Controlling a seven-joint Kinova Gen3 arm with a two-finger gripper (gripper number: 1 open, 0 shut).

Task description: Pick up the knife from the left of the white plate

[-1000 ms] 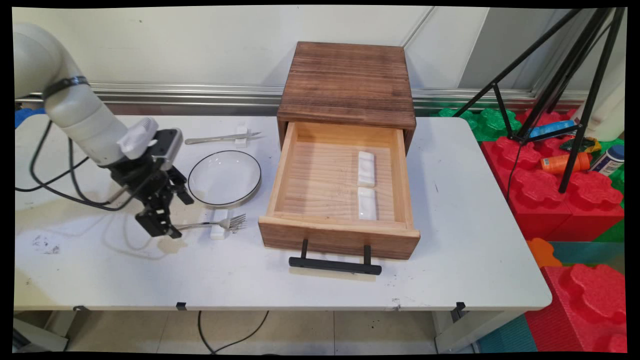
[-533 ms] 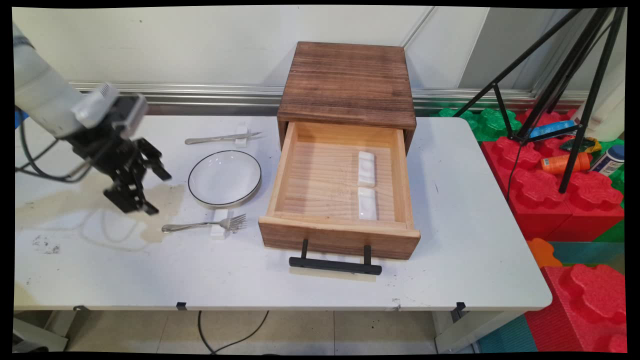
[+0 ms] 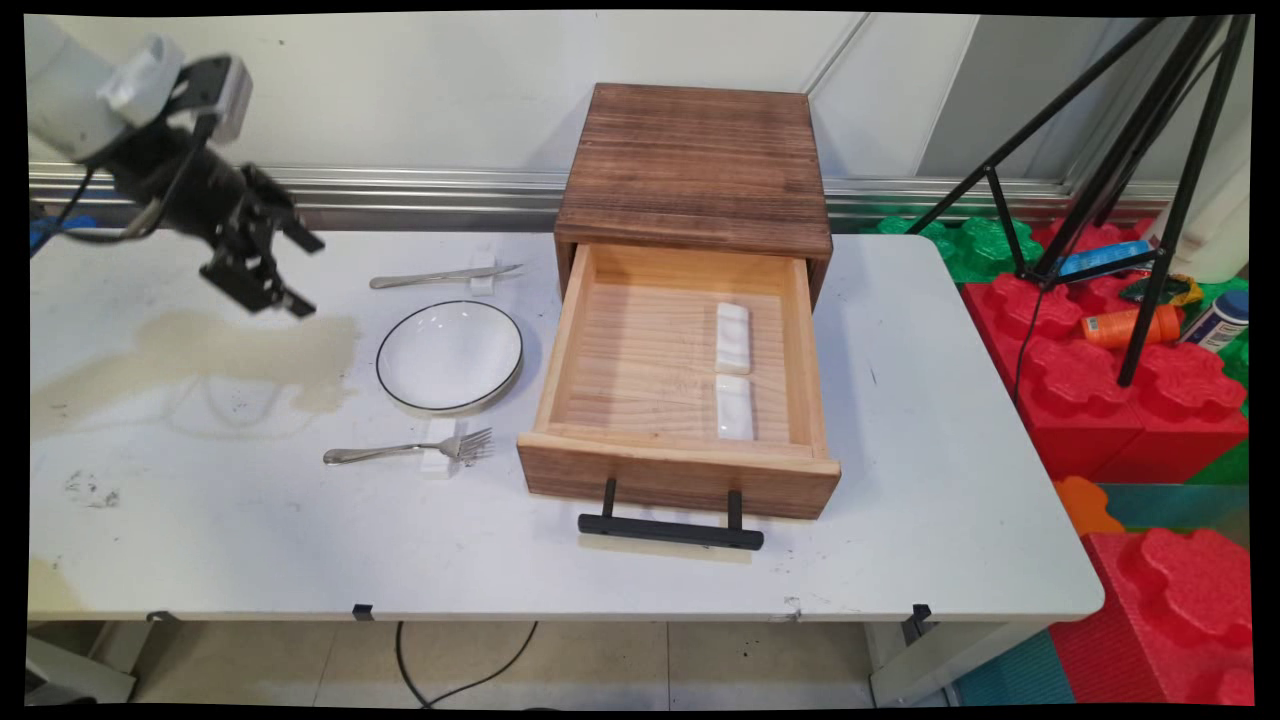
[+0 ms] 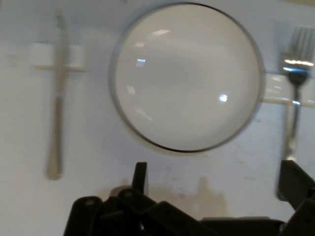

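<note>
High over the far left part of the white table point(image 3: 640, 570), in the main view, the black gripper point(image 3: 285, 272) hangs in the air with its two fingers spread apart, and it holds nothing. The closest things to it are a knife point(image 3: 440, 276) lying across a little white rest point(image 3: 484, 274) and a round white plate point(image 3: 450, 356) with a dark rim. A fork point(image 3: 405, 451) lies on its own white rest point(image 3: 437, 462) on the near side of the plate. To the right is a wooden box point(image 3: 695, 165) with its drawer point(image 3: 680, 390) pulled out, and two white rests point(image 3: 732, 372) lie in the drawer. In the hand view, the fingers point(image 4: 141, 178) stand wide apart with only table between them. The plate point(image 4: 186, 78) sits in the middle, the knife point(image 4: 59, 93) on the left and the fork point(image 4: 295, 83) on the right.
</note>
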